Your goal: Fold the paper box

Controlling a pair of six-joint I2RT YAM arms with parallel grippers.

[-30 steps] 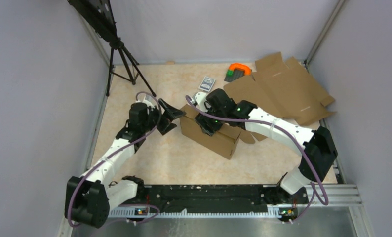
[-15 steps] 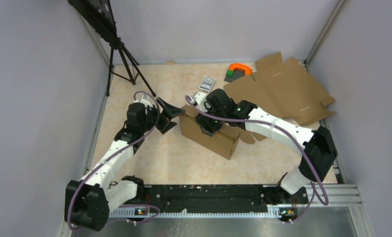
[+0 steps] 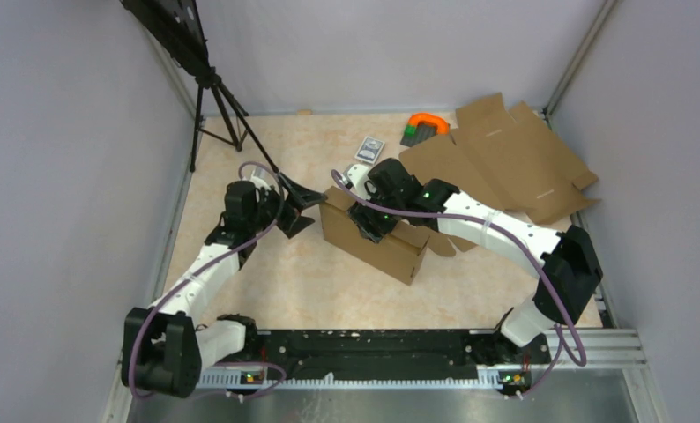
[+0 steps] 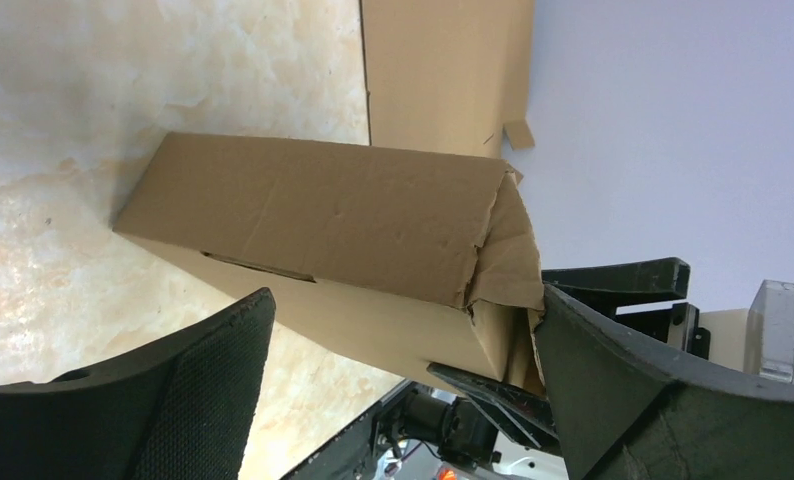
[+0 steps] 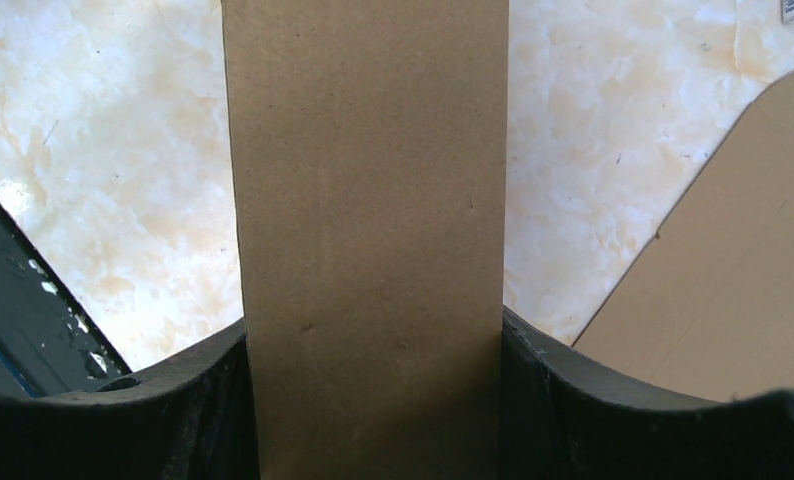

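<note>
Right gripper [image 3: 370, 225] clamps box [image 3: 392, 253] on marbled table [image 3: 285, 278].

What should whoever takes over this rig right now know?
Right gripper: shut across the whole width of the paper box, from above.
Left gripper: open at the box's left end, gripping nothing.
Box: mid-table, walls raised into a tall, narrow box shape. The end near the left gripper looks ragged and not tucked.
Spare flat blank: far right of the table.
Left to do: probably tuck that end and finish closing.
</note>
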